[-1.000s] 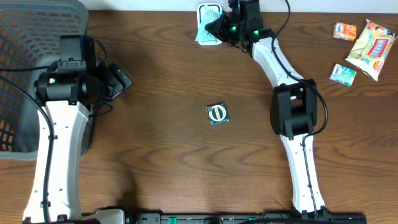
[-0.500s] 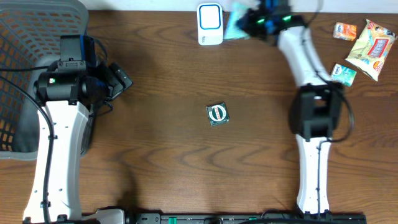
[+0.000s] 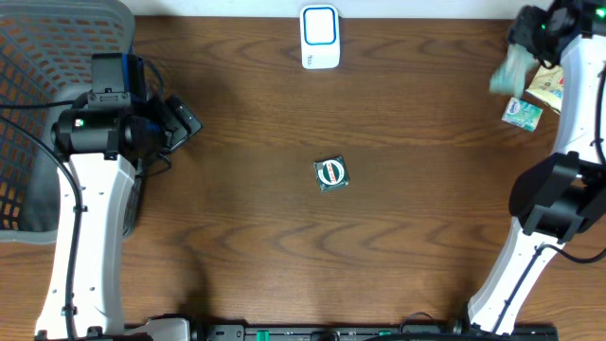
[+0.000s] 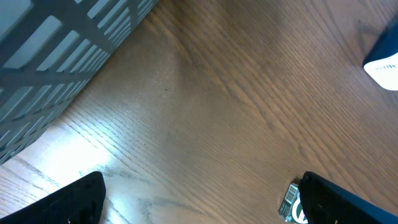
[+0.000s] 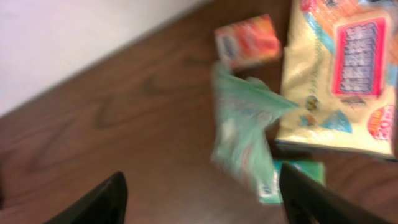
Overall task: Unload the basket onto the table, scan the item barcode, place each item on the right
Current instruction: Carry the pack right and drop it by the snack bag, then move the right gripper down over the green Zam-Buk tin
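Dark wooden table (image 3: pixel 284 246) | right pincer (image 5: pixel 202 199) spread open; left pincer (image 4: pixel 202 202) likewise | pale green crinkled packet (image 5: pixel 242 127) ungripped, blurred; could be lost against yellow snack bag (image 5: pixel 317 115)

No word can be read for certain. The yellow bag (image 5: pixel 348 74) at the far right of the counter (image 3: pixel 237 114) carries a pink panel with rows of white letters, too blurred to make out. An orange disc at its edge has large letters that the frame cuts off. The orange packet (image 5: pixel 247 40) beside it and the pale green pouch (image 5: pixel 245 137) show print that is only a smear. The dark green packet (image 3: pixel 331 173) at mid-counter bears a round white emblem and a barcode (image 4: pixel 289 202) on its side, with no legible digits. The white scanner (image 3: pixel 320 36) at the far edge shows small dark marks, unreadable.
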You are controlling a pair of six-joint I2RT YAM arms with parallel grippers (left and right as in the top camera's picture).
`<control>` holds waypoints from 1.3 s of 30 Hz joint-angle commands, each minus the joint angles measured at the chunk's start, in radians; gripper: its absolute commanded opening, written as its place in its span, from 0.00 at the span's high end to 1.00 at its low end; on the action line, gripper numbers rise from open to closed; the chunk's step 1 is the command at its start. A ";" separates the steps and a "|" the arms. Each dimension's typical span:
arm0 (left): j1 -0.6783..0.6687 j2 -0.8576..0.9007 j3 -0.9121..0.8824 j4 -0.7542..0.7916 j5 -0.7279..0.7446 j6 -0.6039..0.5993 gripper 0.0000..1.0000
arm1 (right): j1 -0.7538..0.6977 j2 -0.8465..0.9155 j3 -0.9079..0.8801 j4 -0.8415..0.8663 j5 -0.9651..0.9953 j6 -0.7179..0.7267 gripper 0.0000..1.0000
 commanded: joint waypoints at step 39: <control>0.005 0.000 -0.001 0.000 -0.013 -0.001 0.02 | 0.795 0.049 -0.300 -0.452 -0.032 -0.086 0.01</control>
